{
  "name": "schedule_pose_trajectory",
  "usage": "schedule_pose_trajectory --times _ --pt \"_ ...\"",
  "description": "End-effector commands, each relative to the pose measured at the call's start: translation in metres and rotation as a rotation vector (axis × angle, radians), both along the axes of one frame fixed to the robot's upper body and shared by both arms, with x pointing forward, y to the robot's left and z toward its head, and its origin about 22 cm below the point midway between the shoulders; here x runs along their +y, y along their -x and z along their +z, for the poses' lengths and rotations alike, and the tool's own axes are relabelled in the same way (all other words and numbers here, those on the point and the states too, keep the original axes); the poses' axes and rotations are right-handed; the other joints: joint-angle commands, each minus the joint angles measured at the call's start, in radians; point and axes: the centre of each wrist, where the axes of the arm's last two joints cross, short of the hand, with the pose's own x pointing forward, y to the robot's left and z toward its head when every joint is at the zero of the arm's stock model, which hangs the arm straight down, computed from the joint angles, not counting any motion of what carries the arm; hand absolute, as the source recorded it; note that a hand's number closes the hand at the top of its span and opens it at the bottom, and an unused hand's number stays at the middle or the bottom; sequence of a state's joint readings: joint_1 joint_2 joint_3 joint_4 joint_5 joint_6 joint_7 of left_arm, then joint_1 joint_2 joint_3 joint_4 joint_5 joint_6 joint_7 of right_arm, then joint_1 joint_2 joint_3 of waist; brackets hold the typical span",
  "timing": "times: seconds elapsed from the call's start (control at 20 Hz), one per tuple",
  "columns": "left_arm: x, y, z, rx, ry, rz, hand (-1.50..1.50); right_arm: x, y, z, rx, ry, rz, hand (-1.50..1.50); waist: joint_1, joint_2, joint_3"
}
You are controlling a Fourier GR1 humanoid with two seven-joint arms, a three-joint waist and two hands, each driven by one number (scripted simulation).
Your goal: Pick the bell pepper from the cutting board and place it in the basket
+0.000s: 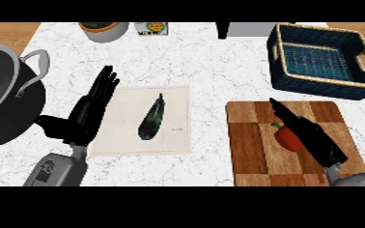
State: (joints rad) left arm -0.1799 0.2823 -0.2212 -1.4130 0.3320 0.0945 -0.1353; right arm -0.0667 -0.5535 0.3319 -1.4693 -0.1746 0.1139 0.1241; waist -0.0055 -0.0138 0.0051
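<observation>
Here, right hand [308, 134]: black, fingers straight and close together, stretched toward the upper left of the frame, lying along the right flank of the bell pepper [287, 136] and holding nothing; whether they touch its skin cannot be told. Bell pepper: red, on the cutting board [249, 145] at lower right, a little right of the board's middle; long axis runs from upper left to lower right, with a small stem tip at the upper-left end. Right forearm: grey, entering from the lower right corner, angled up and left over the board. Left hand [91, 108]: black, at centre left, open with fingers straight and slightly fanned, pointing up the frame, its fingertips at the left edge of a pale cloth [175, 101], resting. Cloth bears a dark eggplant [151, 118], lying nearly upright. Basket [281, 75]: dark blue with a tan rim, upper right, above the board. Dark pot [14, 106] at left edge; plant pot [105, 30] at the top.
</observation>
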Motion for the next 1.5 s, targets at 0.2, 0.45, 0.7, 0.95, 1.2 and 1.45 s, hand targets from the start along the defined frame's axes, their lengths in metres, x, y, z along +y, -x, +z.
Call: schedule_pose_trajectory --times 0.2,0.45,0.7,0.95,1.2,1.45 --pt "0.035 0.033 -0.057 0.409 -0.119 0.137 0.00 0.074 -0.035 0.056 -0.240 -0.526 0.484 1.50 0.079 0.034 0.003" --pt "0.043 0.068 -0.087 0.607 -0.167 0.182 0.00 0.100 -0.008 0.056 -0.236 -0.618 0.969 1.50 0.042 0.016 0.000" --pt "0.063 0.083 -0.089 0.637 -0.183 0.251 0.00 0.081 0.031 0.075 -0.399 -0.358 0.950 -1.50 -0.016 0.005 -0.004" --pt "0.076 0.076 -0.076 0.626 -0.184 0.249 0.00 0.043 -0.006 0.161 -0.740 0.151 0.796 -1.50 -0.027 0.000 -0.005" --pt "0.074 0.073 -0.066 0.622 -0.174 0.227 0.00 0.018 -0.014 0.233 -0.822 0.430 0.785 -1.50 0.009 0.011 -0.006" --pt "0.054 0.073 -0.072 0.621 -0.187 0.228 0.00 -0.009 -0.005 0.309 -0.782 0.576 0.864 -1.50 -0.001 0.012 -0.007"
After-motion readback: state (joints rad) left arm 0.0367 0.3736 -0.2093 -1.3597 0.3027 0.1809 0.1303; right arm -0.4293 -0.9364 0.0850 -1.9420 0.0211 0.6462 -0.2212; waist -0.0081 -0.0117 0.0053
